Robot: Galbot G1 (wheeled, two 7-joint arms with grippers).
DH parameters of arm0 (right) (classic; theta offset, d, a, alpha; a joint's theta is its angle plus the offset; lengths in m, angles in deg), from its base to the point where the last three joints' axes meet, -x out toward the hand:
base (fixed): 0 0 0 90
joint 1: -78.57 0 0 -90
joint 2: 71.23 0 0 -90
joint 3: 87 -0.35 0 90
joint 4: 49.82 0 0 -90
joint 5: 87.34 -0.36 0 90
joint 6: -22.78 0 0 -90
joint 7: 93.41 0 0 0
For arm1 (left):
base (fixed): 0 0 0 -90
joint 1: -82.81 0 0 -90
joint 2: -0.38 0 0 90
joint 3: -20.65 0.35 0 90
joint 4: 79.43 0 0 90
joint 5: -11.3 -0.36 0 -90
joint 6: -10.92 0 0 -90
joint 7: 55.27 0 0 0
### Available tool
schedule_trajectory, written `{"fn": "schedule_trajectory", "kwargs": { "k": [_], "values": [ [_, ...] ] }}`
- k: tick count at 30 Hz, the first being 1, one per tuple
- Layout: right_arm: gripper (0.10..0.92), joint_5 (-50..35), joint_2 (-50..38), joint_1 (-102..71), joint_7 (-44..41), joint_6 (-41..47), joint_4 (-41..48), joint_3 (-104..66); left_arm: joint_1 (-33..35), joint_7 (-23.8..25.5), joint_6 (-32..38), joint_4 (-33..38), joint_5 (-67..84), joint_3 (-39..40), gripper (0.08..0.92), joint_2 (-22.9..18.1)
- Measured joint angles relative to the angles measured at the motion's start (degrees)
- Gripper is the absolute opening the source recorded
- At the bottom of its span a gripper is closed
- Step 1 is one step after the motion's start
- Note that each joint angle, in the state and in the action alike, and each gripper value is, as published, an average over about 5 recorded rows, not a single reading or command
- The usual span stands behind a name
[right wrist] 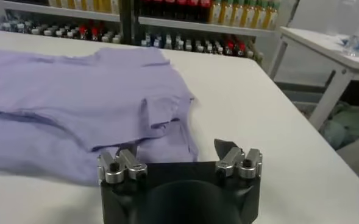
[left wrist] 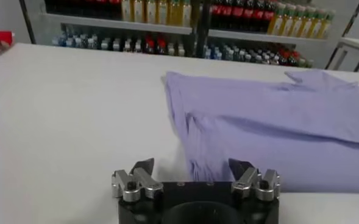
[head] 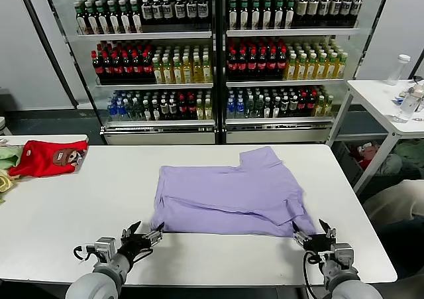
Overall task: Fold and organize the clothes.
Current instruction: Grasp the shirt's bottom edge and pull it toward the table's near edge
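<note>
The lavender T-shirt (head: 235, 193) lies partly folded on the white table (head: 79, 206), plain side up, one sleeve at the far right. My left gripper (head: 144, 235) is open and empty at the shirt's near left corner, just short of the hem. The shirt also shows in the left wrist view (left wrist: 270, 134), in front of the left gripper (left wrist: 191, 167). My right gripper (head: 313, 236) is open and empty at the shirt's near right corner. In the right wrist view the shirt (right wrist: 75, 97) lies ahead of the right gripper (right wrist: 176, 152), whose spread jaws straddle the corner.
A red garment with a brown patch (head: 48, 158) and pale green and yellow cloths (head: 8, 156) lie at the table's far left. Drink shelves (head: 215, 54) stand behind. A second white table (head: 384, 107) with bottles is at the right.
</note>
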Motion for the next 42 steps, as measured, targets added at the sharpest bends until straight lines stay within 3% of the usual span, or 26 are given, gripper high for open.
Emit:
{"fn": "schedule_trajectory", "kwargs": {
  "k": [14,18,21,30,34,42],
  "values": [
    [0.206,-2.0,-0.2,-2.2,-0.9,0.6,-1.7,-1.3,0.6,1.0,-0.3,0.0,-0.4,1.0,0.272,-0.3],
    [0.132,-2.5,-0.7,-4.4,-1.7,1.3,-4.1,-2.8,1.5,1.8,-0.3,0.7,-1.0,0.4,0.16,0.0],
    [0.128,-2.6,-1.2,-7.0,-2.3,1.6,-6.5,-4.3,3.0,2.7,-0.4,2.0,-1.2,-0.6,0.101,0.6],
    [0.148,-0.9,-1.2,-16.1,-4.1,1.5,-12.4,-7.7,10.7,5.3,-0.6,8.6,-1.0,-5.9,0.088,3.2],
    [0.244,-0.1,-0.8,-18.5,-4.4,1.5,-14.1,-8.1,14.2,6.5,-0.7,10.2,-2.4,-8.1,0.109,4.3],
    [0.469,-0.7,-1.9,-16.7,-4.5,2.4,-16.9,-9.3,18.3,6.8,-0.8,13.4,-5.6,-11.2,0.305,5.1]
  ]
}}
